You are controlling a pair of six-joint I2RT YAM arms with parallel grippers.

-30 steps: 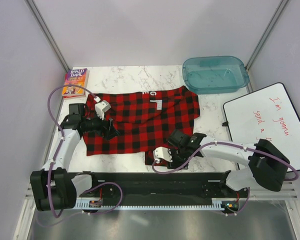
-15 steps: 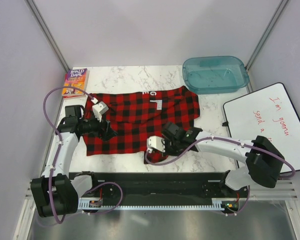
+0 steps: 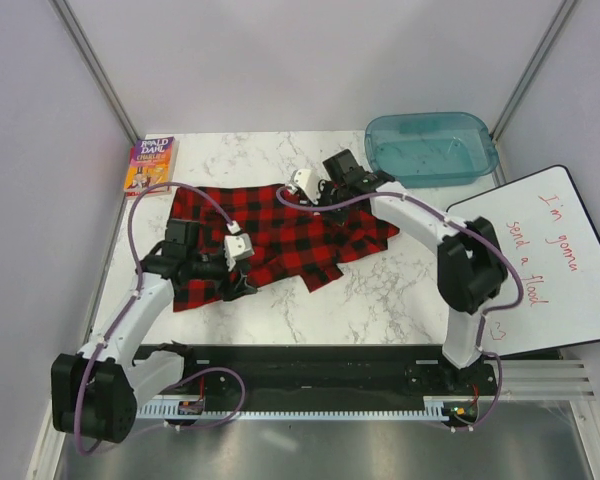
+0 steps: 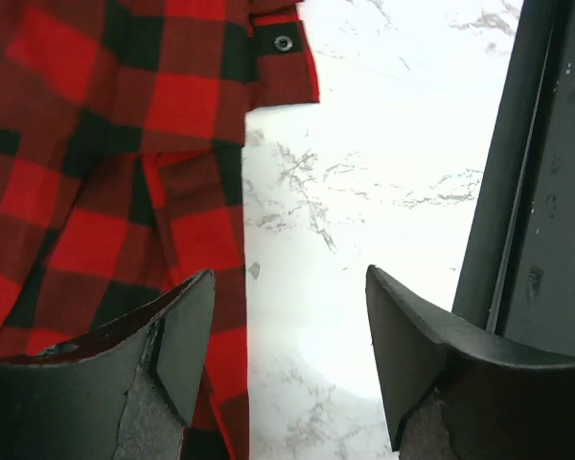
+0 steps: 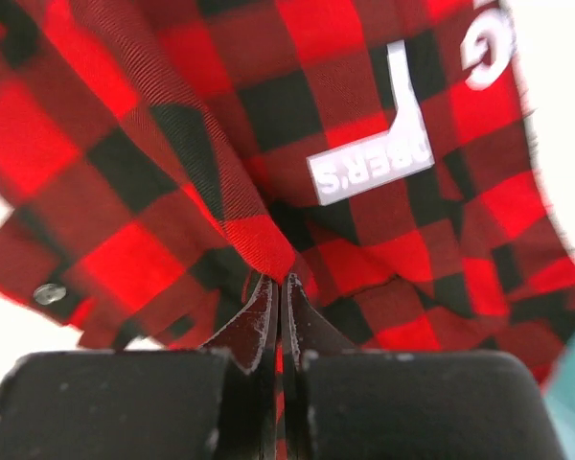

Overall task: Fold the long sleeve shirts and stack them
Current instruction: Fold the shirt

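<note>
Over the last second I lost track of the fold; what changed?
The right fingers shut on the near edge of the plaid shirt and carried it to the far side, folding it over. The left fingers, open, shifted nearer. The Roald Dahl book, teal bin and whiteboard stayed.

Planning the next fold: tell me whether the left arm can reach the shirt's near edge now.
Probably yes: the left gripper hangs open right over the edge of the shirt, with nothing between them.
</note>
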